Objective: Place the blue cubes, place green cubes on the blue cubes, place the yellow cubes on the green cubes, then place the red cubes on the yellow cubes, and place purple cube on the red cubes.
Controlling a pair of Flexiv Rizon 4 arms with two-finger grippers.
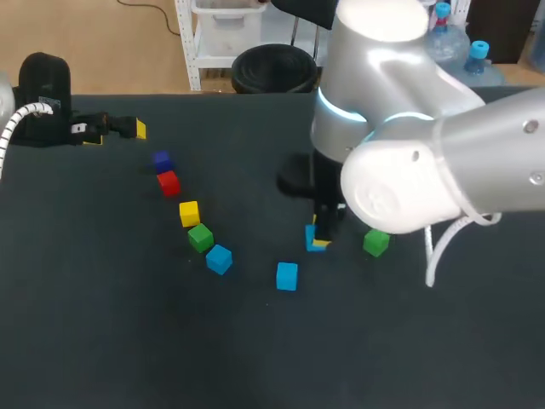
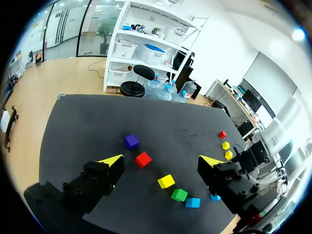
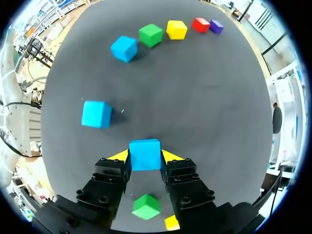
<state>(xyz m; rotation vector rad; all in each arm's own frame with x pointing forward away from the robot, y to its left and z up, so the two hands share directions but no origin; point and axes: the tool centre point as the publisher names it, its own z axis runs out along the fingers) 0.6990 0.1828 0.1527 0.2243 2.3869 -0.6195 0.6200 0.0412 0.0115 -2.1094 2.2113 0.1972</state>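
My right gripper (image 3: 145, 157) is shut on a blue cube (image 3: 145, 153), both yellow tips pressed against its sides; in the head view this cube (image 1: 314, 239) sits low at the table's middle. A second blue cube (image 1: 287, 276) lies to its left. Further left a curved row runs blue (image 1: 219, 258), green (image 1: 201, 238), yellow (image 1: 189, 213), red (image 1: 169, 182), purple (image 1: 162, 160). A green cube (image 1: 375, 243) lies right of the held one. My left gripper (image 1: 117, 130) stands open and empty at the far left, away from all cubes.
To the right of my right gripper's fingers lie a green cube (image 3: 146, 206) and a yellow cube (image 3: 171, 223). The left wrist view shows a red cube (image 2: 222, 134) and two yellow cubes (image 2: 225, 145) near the table's far side. My right arm (image 1: 443, 162) covers the right part of the table.
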